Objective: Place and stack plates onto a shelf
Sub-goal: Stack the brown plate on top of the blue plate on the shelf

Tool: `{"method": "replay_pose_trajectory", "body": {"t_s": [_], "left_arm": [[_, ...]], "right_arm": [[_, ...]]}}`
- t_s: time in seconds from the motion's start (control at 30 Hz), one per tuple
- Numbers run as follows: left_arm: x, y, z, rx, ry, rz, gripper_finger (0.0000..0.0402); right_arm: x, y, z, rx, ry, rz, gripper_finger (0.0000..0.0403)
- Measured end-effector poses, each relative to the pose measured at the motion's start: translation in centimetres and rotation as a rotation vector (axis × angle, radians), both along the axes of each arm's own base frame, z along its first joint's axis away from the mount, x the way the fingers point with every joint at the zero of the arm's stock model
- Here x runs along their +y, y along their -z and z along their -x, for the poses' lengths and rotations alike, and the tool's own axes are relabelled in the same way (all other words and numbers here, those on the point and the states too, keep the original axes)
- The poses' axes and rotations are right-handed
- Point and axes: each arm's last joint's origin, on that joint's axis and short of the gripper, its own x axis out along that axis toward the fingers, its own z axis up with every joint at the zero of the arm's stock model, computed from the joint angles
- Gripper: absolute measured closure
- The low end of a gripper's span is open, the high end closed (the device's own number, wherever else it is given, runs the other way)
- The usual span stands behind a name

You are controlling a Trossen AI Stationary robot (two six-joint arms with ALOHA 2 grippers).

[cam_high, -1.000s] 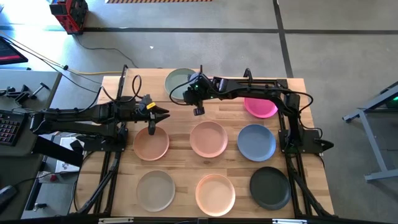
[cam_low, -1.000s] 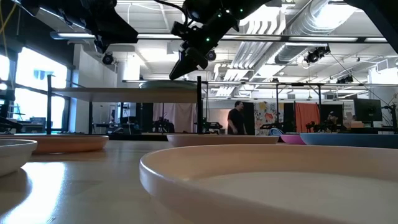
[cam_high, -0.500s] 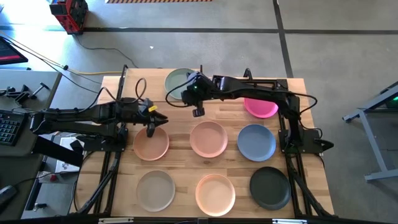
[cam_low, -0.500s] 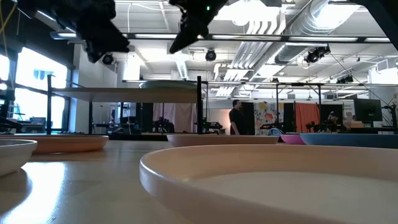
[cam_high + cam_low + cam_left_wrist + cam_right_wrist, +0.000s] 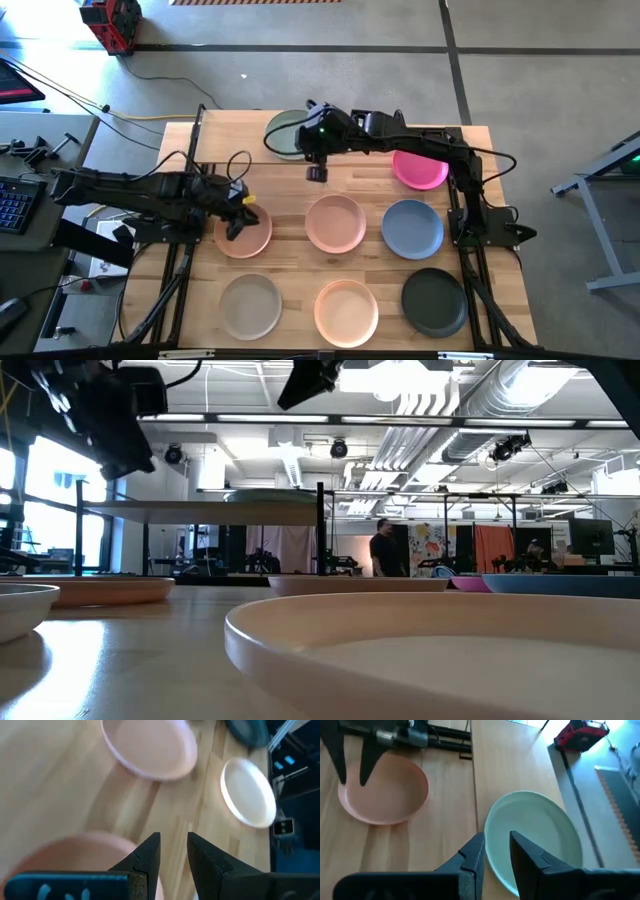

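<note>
Pale green plate (image 5: 284,133) — round, shallow, matte — on shelf (image 5: 200,512); both arms' fingers parted, empty.

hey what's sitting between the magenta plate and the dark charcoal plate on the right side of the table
The slate blue plate lies between the magenta plate and the dark charcoal plate, seen in the high view.

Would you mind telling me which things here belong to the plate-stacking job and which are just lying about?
Job: shelf; pale green plate on it; magenta plate; blue plate; charcoal plate; beige-grey plate; pink plate; peach plate under the left claw; second peach plate; right claw.
Lying about: red device on the floor; keyboard; person beyond the table.
</note>
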Motion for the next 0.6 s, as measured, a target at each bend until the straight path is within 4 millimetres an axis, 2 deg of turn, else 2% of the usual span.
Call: {"method": "replay_pose_trajectory", "body": {"t_s": [0.17,0.37,0.6], "left_arm": [[-1.2,1.4,0.2,0.098,-0.005,0.076,0.0316],[-2.6,2.5,-0.5,0.2,-0.024,0.126,0.0316],[-3.9,4.5,-1.5,0.342,-0.034,0.107,0.0316]], "right_arm": [[-0.3,0.1,0.1,-0.011,0.069,-0.069,0.0336],[-0.3,0.1,0.2,-0.014,0.084,-0.083,0.0336],[-0.3,0.1,0.2,-0.014,0.084,-0.083,0.0336]]}}
